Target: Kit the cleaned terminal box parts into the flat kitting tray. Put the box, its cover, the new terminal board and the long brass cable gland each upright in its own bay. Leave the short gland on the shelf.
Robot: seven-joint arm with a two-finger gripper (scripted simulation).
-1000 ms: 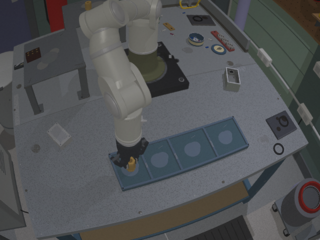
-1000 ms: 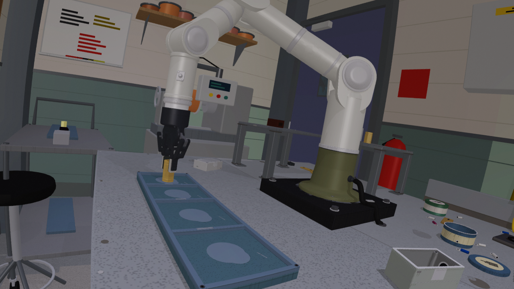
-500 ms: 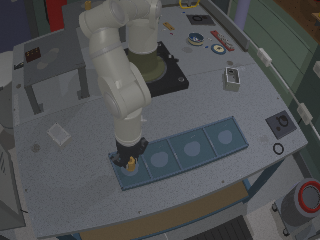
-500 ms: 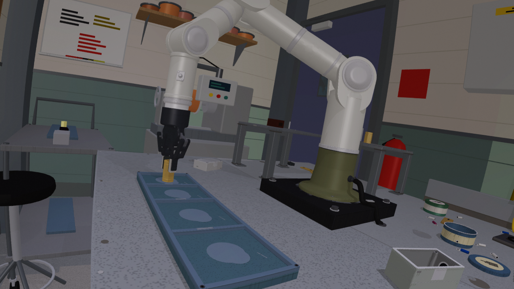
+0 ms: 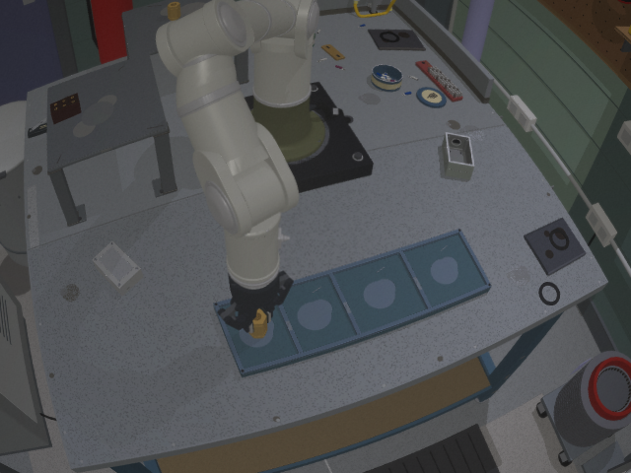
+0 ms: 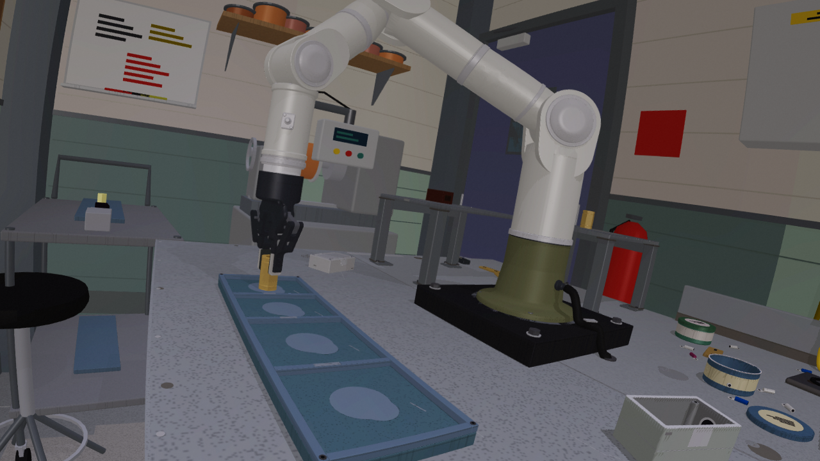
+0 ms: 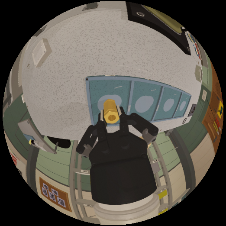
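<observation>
The short brass gland (image 5: 174, 9) on the far shelf is in plain view, clear of my arm. The long brass cable gland (image 5: 259, 323) (image 6: 268, 274) (image 7: 111, 112) stands upright in the end bay of the blue kitting tray (image 5: 351, 300) (image 6: 338, 355), and my gripper (image 5: 253, 316) (image 6: 274, 252) (image 7: 110, 118) is closed on its upper part, one finger on either side. The open grey box (image 5: 458, 156) (image 6: 676, 427) sits on the table to the right. The flat cover (image 5: 116, 264) (image 7: 40, 52) lies on the table left of the tray. The dark terminal board (image 5: 65, 107) rests on the shelf.
Three other tray bays hold nothing. My arm's black base plate (image 5: 326, 142) sits behind the tray. Small bowls and a red strip (image 5: 438, 80) lie at the back right, a dark plate (image 5: 554, 245) and a black ring (image 5: 549, 294) near the right edge.
</observation>
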